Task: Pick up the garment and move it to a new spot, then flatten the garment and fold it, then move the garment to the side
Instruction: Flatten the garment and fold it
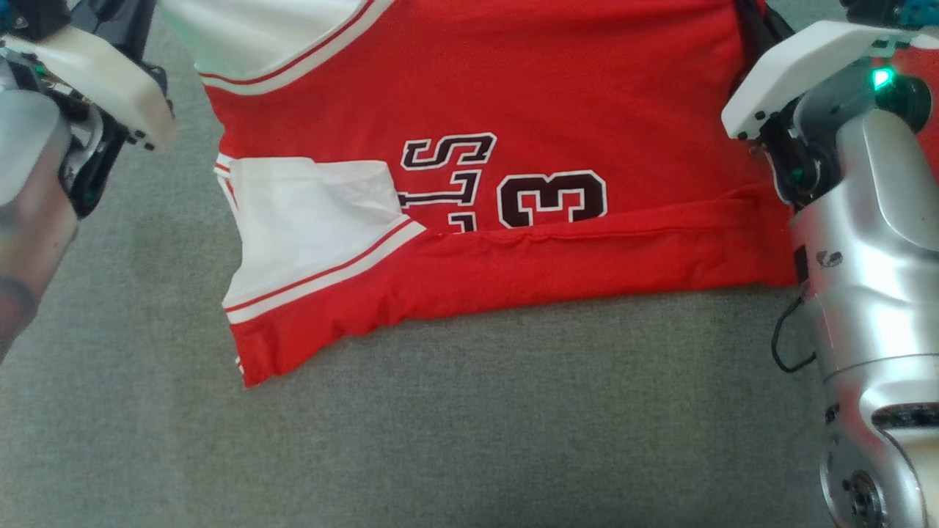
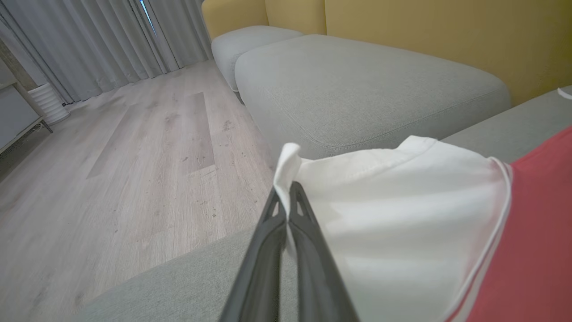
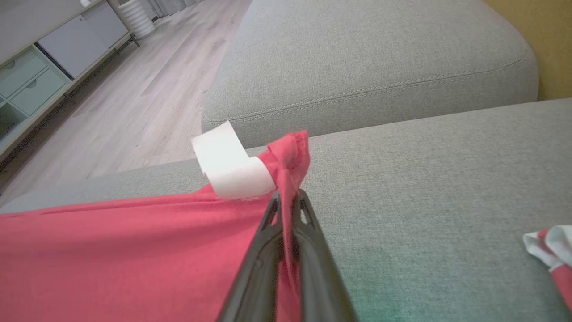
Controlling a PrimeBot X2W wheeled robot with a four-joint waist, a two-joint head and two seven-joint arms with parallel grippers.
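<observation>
grey sofa (image 1: 469, 425) cushions, yellow backrest (image 2: 424, 31), wood floor (image 2: 134, 156), grey curtains (image 2: 89, 40) — the red-and-white jersey (image 1: 557, 88) lay spread on the sofa, an "s" and a "3" legible. left gripper (image 2: 287, 197) pinched its white edge; right gripper (image 3: 289, 203) pinched a red corner.

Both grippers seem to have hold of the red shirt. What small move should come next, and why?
Probably bring both toward the near side and lower them, folding the far edge over. The left gripper is shut on a white corner of the jersey, and the right gripper on a red corner. The near part lies mostly flat on the gray cushion, its edge already folded over, and the far part should fold onto it.
</observation>
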